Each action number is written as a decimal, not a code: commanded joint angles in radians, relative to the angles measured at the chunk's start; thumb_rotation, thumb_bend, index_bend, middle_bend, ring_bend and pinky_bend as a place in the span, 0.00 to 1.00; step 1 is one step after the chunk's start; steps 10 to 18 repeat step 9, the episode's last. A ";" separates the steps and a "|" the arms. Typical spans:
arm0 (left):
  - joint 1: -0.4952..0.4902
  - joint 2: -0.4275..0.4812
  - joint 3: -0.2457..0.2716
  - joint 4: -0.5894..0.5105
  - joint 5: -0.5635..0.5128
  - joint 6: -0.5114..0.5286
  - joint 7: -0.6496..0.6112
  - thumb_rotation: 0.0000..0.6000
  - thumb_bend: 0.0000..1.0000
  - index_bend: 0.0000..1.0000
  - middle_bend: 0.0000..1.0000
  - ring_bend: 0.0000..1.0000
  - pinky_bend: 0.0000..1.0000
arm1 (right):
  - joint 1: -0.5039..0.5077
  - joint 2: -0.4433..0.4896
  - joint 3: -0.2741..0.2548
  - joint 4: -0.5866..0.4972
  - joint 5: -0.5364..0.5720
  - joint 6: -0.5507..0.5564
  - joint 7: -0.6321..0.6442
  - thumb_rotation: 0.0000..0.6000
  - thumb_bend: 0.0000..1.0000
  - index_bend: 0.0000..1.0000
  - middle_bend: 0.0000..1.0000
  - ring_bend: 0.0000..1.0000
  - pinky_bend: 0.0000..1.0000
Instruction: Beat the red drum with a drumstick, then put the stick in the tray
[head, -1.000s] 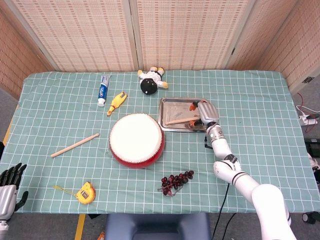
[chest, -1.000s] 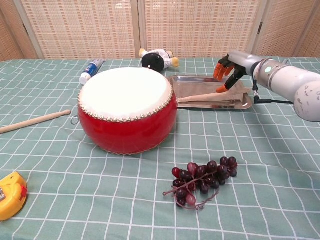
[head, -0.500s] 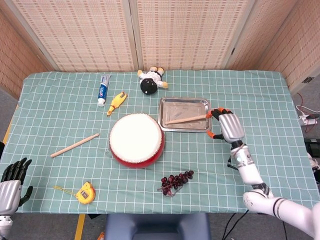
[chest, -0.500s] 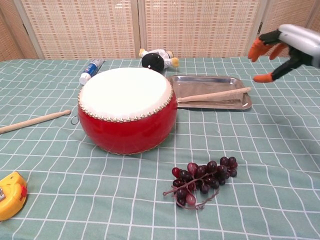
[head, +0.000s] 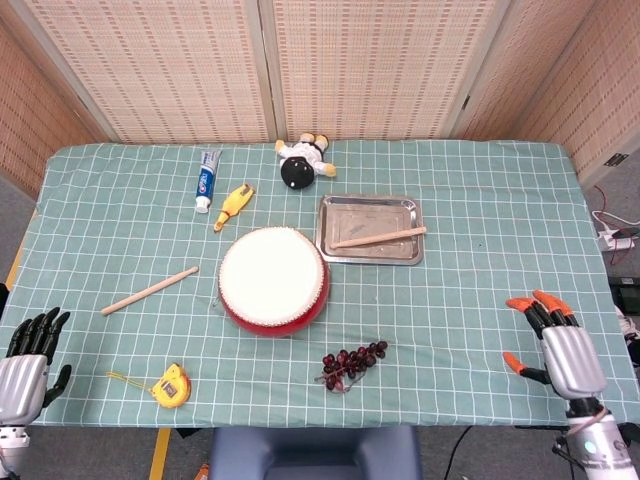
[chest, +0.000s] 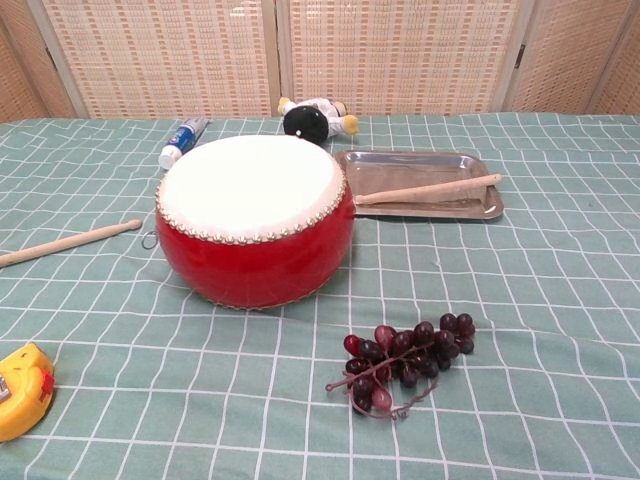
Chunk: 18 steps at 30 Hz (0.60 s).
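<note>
- The right hand (head: 560, 350), grey-backed with orange-tipped fingers (head: 520, 304), hung over the near right edge of the green checked tablecloth (head: 480, 300), fingers spread and holding nothing; the chest view did not show it.
- The left hand (head: 25, 365), grey with black fingers, sat off the near left corner of the cloth, fingers apart and empty.
- The light wooden drumstick (head: 378, 237) lay well apart from both hands, at about 10 o'clock from the right hand, across open cloth.
- A yellow tape measure (head: 172, 386) lay near the front edge, at 7 o'clock from the drum.
- A bunch of dark purple grapes (head: 353, 362) lay at 5 o'clock from the drum, between it and the front edge.
- The round red drum with a white skin (head: 273, 280) stood mid-table, upright.
- A second plain wooden stick (head: 150, 290) lay on the cloth at 9 o'clock from the drum, apart from it.
- The drumstick rested in the rectangular silver metal tray (head: 340, 208), at 1 o'clock from the drum; its thinner end overhung the tray's right rim in the chest view (chest: 480, 182).
- A yellow rubber chicken toy (head: 233, 206), a white-and-blue toothpaste tube (head: 207, 181) and a black-and-white doll (head: 304, 158) lay beyond, towards the far edge.
- Bare cloth spread at 3 o'clock from the tray to the right edge.
</note>
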 joint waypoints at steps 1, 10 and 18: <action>-0.001 0.003 -0.002 -0.005 0.004 0.007 0.003 1.00 0.37 0.00 0.00 0.00 0.00 | -0.042 0.012 -0.027 0.012 -0.060 0.040 0.015 1.00 0.20 0.08 0.08 0.00 0.00; -0.006 0.012 -0.013 -0.018 0.003 0.021 0.016 1.00 0.37 0.00 0.00 0.00 0.00 | -0.083 -0.039 0.002 0.083 -0.112 0.100 -0.030 1.00 0.20 0.05 0.06 0.00 0.00; -0.006 0.012 -0.013 -0.018 0.003 0.021 0.016 1.00 0.37 0.00 0.00 0.00 0.00 | -0.083 -0.039 0.002 0.083 -0.112 0.100 -0.030 1.00 0.20 0.05 0.06 0.00 0.00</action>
